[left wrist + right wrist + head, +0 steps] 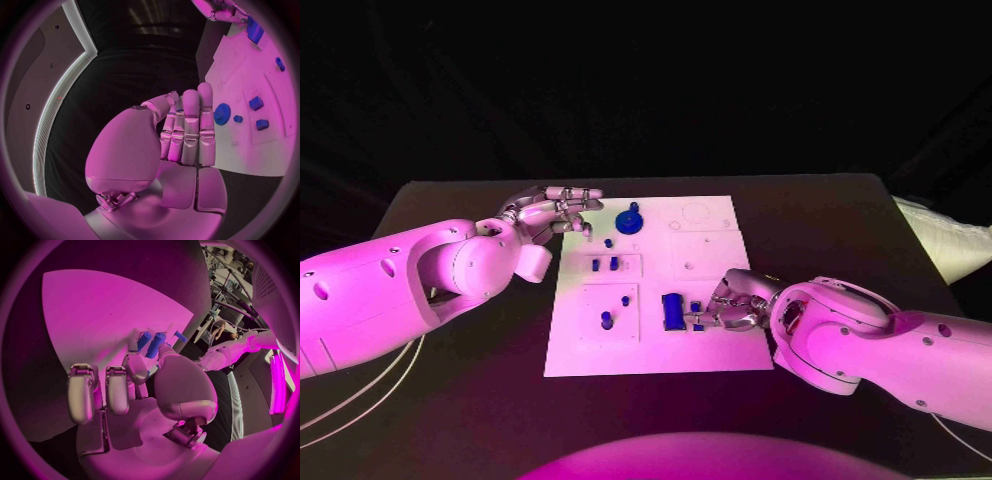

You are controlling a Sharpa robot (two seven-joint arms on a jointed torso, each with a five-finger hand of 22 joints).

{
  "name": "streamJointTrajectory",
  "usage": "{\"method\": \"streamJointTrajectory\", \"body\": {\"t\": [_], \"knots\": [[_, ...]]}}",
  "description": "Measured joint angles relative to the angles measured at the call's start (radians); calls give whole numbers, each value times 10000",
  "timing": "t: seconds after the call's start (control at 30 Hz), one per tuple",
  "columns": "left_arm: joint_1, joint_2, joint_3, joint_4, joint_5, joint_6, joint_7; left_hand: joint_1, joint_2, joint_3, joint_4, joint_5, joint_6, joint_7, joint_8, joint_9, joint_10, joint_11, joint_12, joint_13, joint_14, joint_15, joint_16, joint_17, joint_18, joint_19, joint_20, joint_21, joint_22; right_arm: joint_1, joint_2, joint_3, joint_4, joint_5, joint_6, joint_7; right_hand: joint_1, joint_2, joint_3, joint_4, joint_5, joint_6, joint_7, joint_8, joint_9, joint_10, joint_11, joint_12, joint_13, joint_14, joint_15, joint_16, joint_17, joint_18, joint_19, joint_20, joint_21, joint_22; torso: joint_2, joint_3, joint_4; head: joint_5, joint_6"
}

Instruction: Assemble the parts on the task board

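The black counter (848, 220) spreads out beneath and around both hands. Beyond the left hand (557, 212), past the counter's far edge, hangs a dark backdrop (646, 90) in loose folds. Well out to the outer side of the right hand (733, 305), a white crumpled bundle (946, 240) sits just off the counter's edge. Thin pale cables (365, 385) curve over the counter's near corner, well behind the left hand.

White task board (711, 350), marked with outlines, on black table (848, 215). Blue gear-shaped part (630, 220) just beside silver left hand (557, 213). Long blue block (672, 311) and small blue piece (698, 309) at silver right hand (737, 305). Remaining small parts (604, 264) blue. Arms (387, 290) white.
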Motion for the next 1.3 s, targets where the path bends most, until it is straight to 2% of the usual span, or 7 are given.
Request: {"method": "streamJointTrajectory", "body": {"t": [0.23, 0.4, 0.57, 1.03, 1.3], "knots": [[0, -31, 0, -1, 0, 8, -22, 0, 0, 0, 0, 0, 0, 0, 0, 0, -36, -37, 0, 0, 0, 0, 0, 1, -1, 0, 0, 0, 0, -1, -353, 0, 7, -5, 85, 198, 1420, 114, -224, -507, -451, -34, 33, 0, 43, 0, 0, -15, 2, 0, 0, -1, -1, 1, 0, 0, 0, 0, -8, -3, -1, -11, 4], [0, -22, 0, -5, 0, 15, -32, 0, 0, 0, 0, 0, 0, 0, 0, 0, -36, -37, 0, 0, 1, 1, 0, 1, 0, 0, 0, 0, 0, -2, -334, -2, -26, -13, 162, 306, 1876, 185, -338, -676, -508, -35, 33, 0, 68, -1, 0, -67, 0, 0, 0, -1, -1, 0, 0, 0, 0, -1, -12, -1, -7, 8, 30], [0, -12, 0, -8, 0, 20, -41, 0, 0, 0, 0, 0, 0, 0, 0, 0, -36, -37, 0, 0, 1, 1, 0, 1, -1, 0, 0, 0, 0, -1, -268, 1, -106, -48, 198, 343, 2002, 312, -349, -687, -509, -35, 33, -1, 70, -1, 0, -67, -3, 0, 0, -2, 8, 0, 0, 0, 0, -2, -12, -2, -7, -2, 58], [0, 3, 0, -14, 0, 26, -54, 0, 0, 0, 0, 0, 0, 0, 0, 0, -35, -37, 0, 0, -30, 32, 0, -8, 0, 0, 0, 0, 0, 2, 11, 4, -269, -35, 241, 322, 1946, 368, -477, -560, -510, -49, 47, 17, 113, -1, 1, -68, 16, 0, 0, -6, 6, 1, 0, 0, 0, -3, 7, -2, -5, 12, 95], [0, 9, 0, -17, 0, 30, -59, 0, 0, 0, 0, 0, 0, 0, 0, 0, -35, -37, 0, 0, -30, 32, 0, -7, 0, 0, 0, 0, 0, 5, 77, 10, -312, -86, 225, 297, 2038, 460, -601, -520, -288, -56, 54, 74, 107, -2, 1, -68, 34, 0, 1, -6, 5, 0, 0, 0, 0, -3, 7, -1, -1, 17, 96]]}}
